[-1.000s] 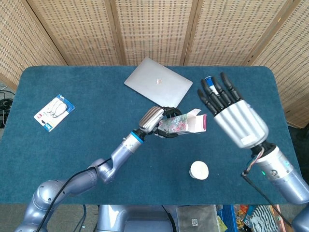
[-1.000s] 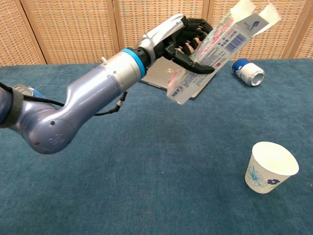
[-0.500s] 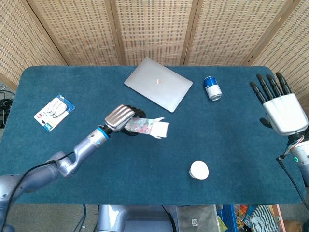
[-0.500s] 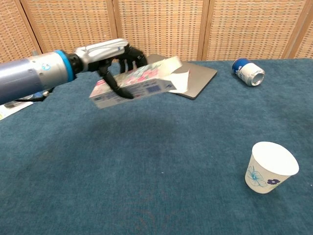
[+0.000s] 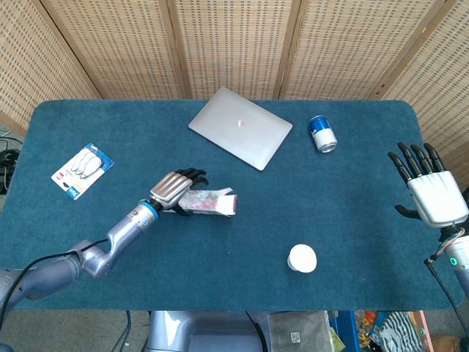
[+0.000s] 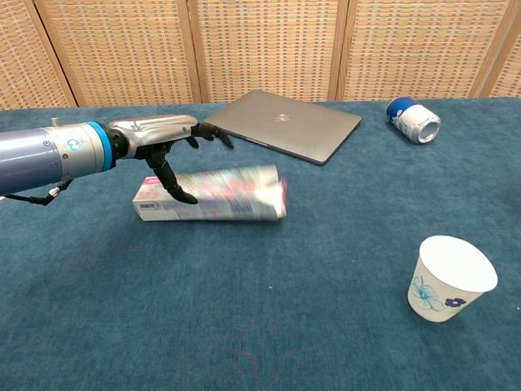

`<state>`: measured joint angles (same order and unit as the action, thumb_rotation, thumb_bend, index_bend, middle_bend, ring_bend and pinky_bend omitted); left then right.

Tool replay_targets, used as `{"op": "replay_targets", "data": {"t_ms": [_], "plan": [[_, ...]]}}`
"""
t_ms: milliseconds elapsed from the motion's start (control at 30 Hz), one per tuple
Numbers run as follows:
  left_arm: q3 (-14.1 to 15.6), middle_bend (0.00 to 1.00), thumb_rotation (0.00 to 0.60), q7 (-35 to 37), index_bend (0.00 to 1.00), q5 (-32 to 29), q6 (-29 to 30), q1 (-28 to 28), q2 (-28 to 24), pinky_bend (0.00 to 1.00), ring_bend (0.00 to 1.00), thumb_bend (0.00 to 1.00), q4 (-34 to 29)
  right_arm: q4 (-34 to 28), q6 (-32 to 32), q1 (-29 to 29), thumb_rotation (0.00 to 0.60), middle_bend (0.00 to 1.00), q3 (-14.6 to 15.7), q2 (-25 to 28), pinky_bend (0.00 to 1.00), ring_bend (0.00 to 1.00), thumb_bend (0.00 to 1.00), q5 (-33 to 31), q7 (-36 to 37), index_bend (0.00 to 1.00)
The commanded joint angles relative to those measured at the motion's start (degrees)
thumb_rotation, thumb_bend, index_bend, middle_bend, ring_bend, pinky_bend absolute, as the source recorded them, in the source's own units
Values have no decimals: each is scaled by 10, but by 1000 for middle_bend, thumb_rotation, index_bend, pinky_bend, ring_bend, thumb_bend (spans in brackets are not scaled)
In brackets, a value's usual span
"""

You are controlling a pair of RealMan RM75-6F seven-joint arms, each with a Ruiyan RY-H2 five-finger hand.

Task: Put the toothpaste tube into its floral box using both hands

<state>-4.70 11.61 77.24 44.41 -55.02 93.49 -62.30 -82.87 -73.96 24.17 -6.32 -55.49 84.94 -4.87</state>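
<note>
The floral box lies on its side on the desk, motion-blurred; the left hand hovers over its left end, fingers spread, thumb seemingly touching, holding nothing; the right hand is released, well apart; the tube isn't visible; the box could slide if nudged

Blue carpeted table filling most of the head view. Woven cane screen with wooden frames standing along its 12 o'clock edge. Even light, soft shadows.
</note>
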Motion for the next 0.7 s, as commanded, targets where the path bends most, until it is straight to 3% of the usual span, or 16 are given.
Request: {"op": "replay_targets", "data": {"t_ms": [33, 267, 467, 600, 700], "plan": [[-17, 0, 600, -22, 0, -16, 28, 18, -19, 0, 0, 154, -49, 9, -26, -19, 600, 0, 7, -13, 0, 0, 0, 12, 25, 0], [-15, 0, 600, -101, 0, -29, 163, 110, -127, 0, 0, 144, -212, 34, -87, -67, 600, 0, 31, -49, 0, 0, 0, 42, 71, 0], [9, 0, 600, -229, 0, -43, 341, 231, -193, 0, 0, 143, -328, 38, -138, -115, 600, 0, 51, -84, 0, 0, 0, 54, 109, 0], [32, 0, 600, -258, 0, -63, 415, 304, -226, 0, 0, 146, -383, 32, -162, -136, 600, 0, 50, -96, 0, 0, 0, 49, 106, 0], [47, 0, 600, -264, 0, -66, 438, 337, -249, 0, 0, 145, -407, 25, -178, -148, 600, 0, 48, -100, 0, 0, 0, 50, 100, 0]]}}
